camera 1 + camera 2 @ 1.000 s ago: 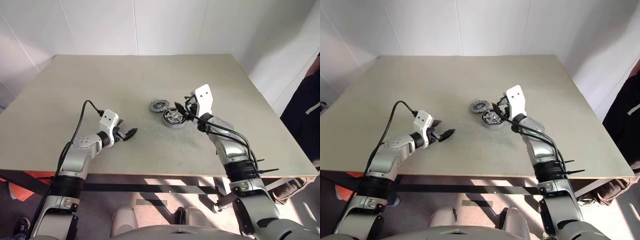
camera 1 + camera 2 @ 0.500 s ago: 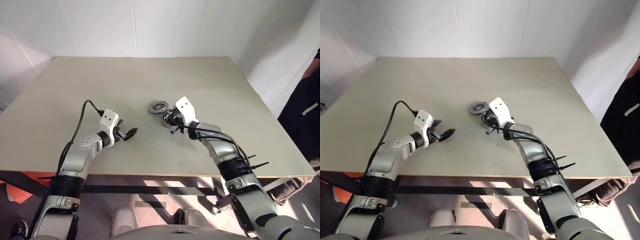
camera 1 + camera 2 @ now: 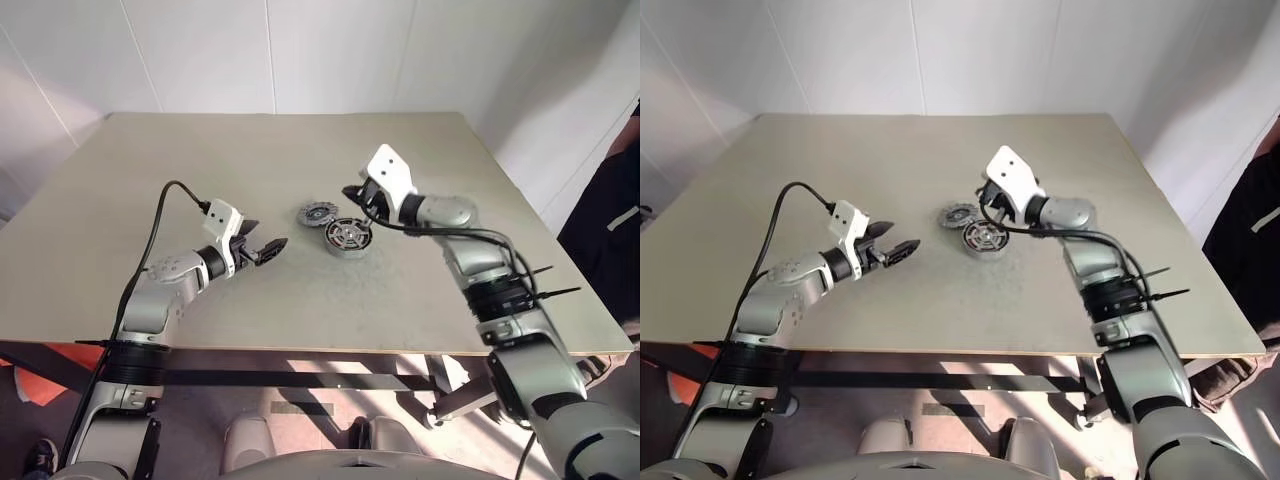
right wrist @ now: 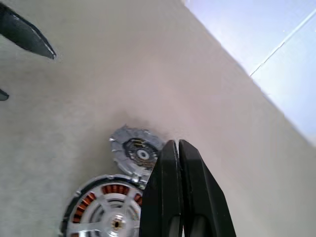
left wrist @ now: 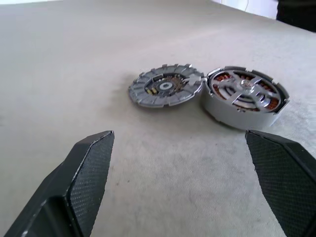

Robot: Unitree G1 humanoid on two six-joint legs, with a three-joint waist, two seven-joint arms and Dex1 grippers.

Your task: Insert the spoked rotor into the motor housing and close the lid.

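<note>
— Whereabouts of the motor housing [image 3: 347,237]?
— Near the middle of the tabletop [image 3: 200,160], a little toward the right edge. Lying flat, with copper-red windings glinting between pale spokes.
— Meaning the spoked rotor [image 5: 245,91] already inside?
— Looks so, with spokes about level with the grey rim. Hard to say whether fully seated.
— And the lid [image 3: 317,212]?
— Flat on the tabletop, just beside the housing, on its side toward the far edge and the left edge. Touching it rim to rim, or very nearly. Not yet on top of it.
— State of the right gripper [image 3: 350,192]?
— Hanging in the air over the far side of the housing. Black fingers [image 4: 170,187] pressed together, pinching nothing.
— And the left gripper [image 3: 272,247]?
— Raised off the tabletop, toward the left edge from both parts and apart from them, pointing their way. Fingers [image 5: 89,173] spread wide, with nothing between.
</note>
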